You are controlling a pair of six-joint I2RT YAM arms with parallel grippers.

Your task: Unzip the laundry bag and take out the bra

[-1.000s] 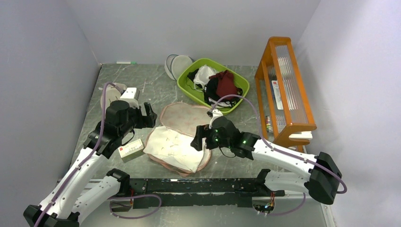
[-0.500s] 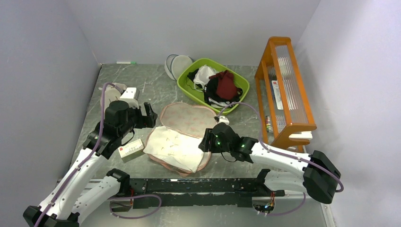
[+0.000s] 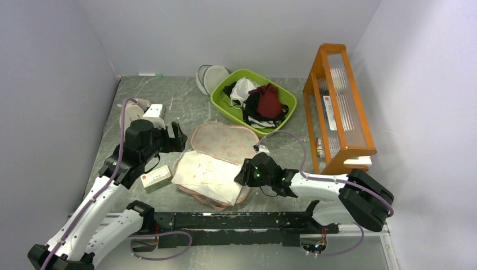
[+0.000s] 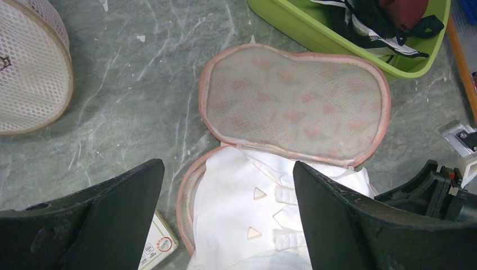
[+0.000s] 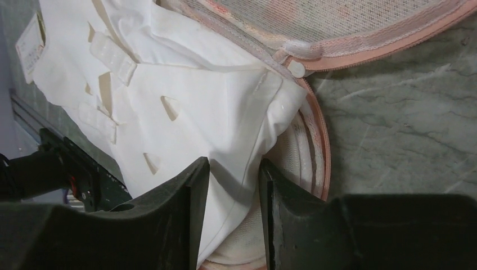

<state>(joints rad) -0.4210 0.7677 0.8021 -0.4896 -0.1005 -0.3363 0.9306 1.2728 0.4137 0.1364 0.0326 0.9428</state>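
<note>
The peach-pink laundry bag (image 3: pixel 222 140) lies unzipped and folded open at the table's middle, its flowered lid (image 4: pixel 292 104) flat towards the basket. The cream-white bra (image 3: pixel 205 174) spreads over the near half and hangs past its front rim. My right gripper (image 3: pixel 241 173) is low at the bag's right edge. In the right wrist view its jaws (image 5: pixel 233 166) have closed in on a fold of the bra (image 5: pixel 185 95), just below the zip end. My left gripper (image 3: pixel 175 138) hovers at the bag's left side, wide open and empty, with the bra (image 4: pixel 247 197) between its fingers' line of sight.
A green basket (image 3: pixel 225 107) with clothes, among them a dark red garment (image 3: pixel 269 100), stands behind the bag. An orange rack (image 3: pixel 337 107) fills the right side. A small box (image 3: pixel 156 178) lies left of the bag. A round white mesh pouch (image 4: pixel 28 73) sits at the far left.
My right gripper has come down and towards the near right edge of the bag, and its jaws have narrowed onto the bra's fabric. The left arm has stayed still.
</note>
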